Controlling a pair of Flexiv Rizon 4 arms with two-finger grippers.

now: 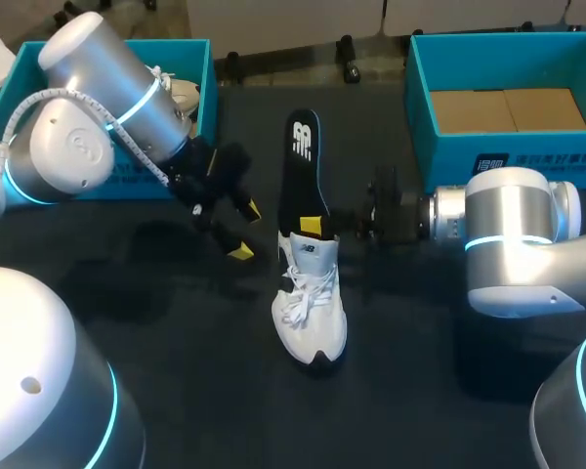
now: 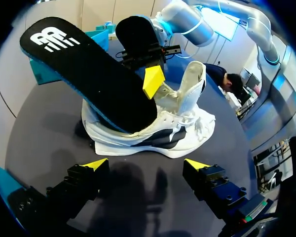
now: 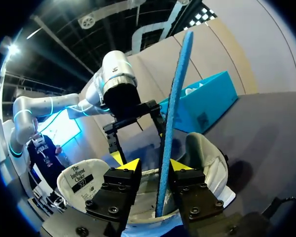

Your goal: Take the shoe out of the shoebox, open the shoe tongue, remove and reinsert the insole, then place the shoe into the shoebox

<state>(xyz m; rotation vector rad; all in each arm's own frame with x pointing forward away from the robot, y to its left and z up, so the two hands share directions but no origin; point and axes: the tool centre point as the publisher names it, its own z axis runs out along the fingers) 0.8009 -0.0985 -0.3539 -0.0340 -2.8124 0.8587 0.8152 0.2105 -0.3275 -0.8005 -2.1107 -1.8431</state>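
Note:
A white shoe (image 1: 313,308) stands upright in the middle of the black table, toe toward the near edge. A black insole (image 1: 303,161) with a blue edge sticks up out of its heel opening and leans toward the far side. My right gripper (image 1: 313,229) sits at the shoe's opening. In the right wrist view the insole (image 3: 171,113) stands edge-on between the open fingers of my right gripper (image 3: 155,167), with a gap on one side. My left gripper (image 1: 242,231) hangs open a little left of the shoe. Seen from the left wrist, the left gripper (image 2: 147,165) faces the shoe (image 2: 158,133).
A teal shoebox (image 1: 200,73) at the back left holds another white shoe (image 1: 181,95). A second teal shoebox (image 1: 415,88) at the back right has brown cardboard inside. Bare black table lies in front of the shoe.

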